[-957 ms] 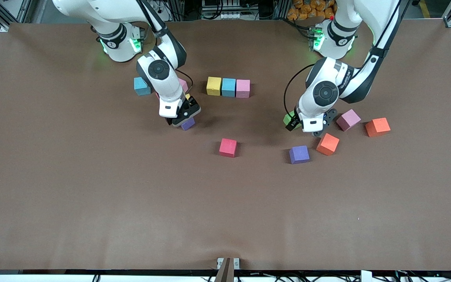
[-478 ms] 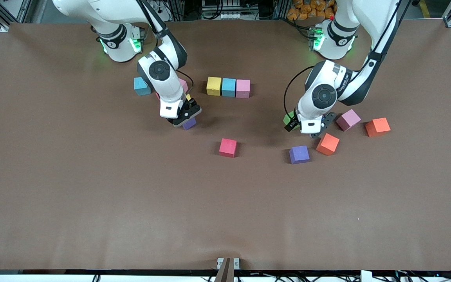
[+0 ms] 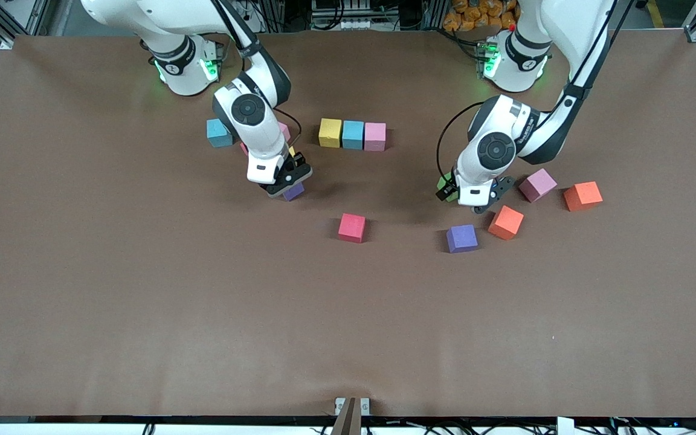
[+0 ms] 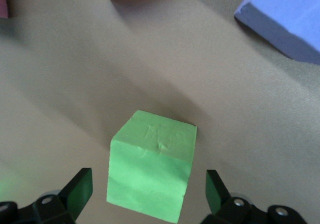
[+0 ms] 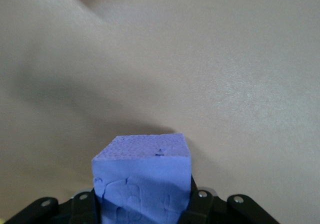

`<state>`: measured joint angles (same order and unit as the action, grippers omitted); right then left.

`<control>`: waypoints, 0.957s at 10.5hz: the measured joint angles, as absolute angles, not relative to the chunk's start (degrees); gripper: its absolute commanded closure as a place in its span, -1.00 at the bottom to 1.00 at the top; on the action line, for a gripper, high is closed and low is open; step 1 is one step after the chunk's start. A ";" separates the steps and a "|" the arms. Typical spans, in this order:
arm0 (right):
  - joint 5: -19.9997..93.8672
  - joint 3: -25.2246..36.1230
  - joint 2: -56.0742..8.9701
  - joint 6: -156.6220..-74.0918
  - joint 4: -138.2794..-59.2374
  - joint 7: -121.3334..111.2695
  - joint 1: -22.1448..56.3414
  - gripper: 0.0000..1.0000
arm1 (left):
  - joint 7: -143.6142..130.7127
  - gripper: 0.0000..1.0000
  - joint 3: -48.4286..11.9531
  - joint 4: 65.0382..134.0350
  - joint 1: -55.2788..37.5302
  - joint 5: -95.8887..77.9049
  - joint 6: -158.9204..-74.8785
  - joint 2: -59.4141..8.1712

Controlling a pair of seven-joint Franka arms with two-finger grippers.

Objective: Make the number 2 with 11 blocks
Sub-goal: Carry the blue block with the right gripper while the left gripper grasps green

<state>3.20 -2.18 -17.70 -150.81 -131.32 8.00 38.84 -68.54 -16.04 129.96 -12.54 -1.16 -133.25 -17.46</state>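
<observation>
1. The number 2 is barely begun: a row of three cubes, the yellow block (image 3: 330, 132), sky-blue block (image 3: 353, 134) and pink block (image 3: 375, 136), stands edge to edge mid-worktop, toward the robots' bases. No other row is laid.
2. The right gripper (image 3: 288, 184) is clenched on a purple block (image 5: 142, 176), nearer the front camera than the row and toward the right arm's end. The right wrist view shows the fingers (image 5: 200, 204) pressed on opposite faces, the cube square between them.
3. The left gripper (image 4: 145, 196) stands low over a green block (image 4: 152, 171), fingers (image 4: 77, 191) released and spread either side, neither touching it. In the front view the green block is mostly hidden by the left wrist.
4. Loose stock: a red block (image 3: 351, 228), a second purple block (image 3: 461, 238), two orange blocks (image 3: 505, 222) (image 3: 582, 196) and a mauve-pink block (image 3: 537, 184); a blue block (image 3: 219, 133) sits beside the right arm, with pink and yellow cubes partly hidden.
5. Judgement, step in hand: lift the purple block straight, then set it flush under the pink end of the row, faces parallel.
6. Risk: the foam may deform or twist on release; lower fully before opening, without nudging the row.
</observation>
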 measured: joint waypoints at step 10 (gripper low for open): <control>3.38 -11.50 -17.65 -144.96 -122.42 47.25 39.43 0.22 | -67.46 -0.66 -16.15 130.12 -12.43 -0.31 -135.60 -20.04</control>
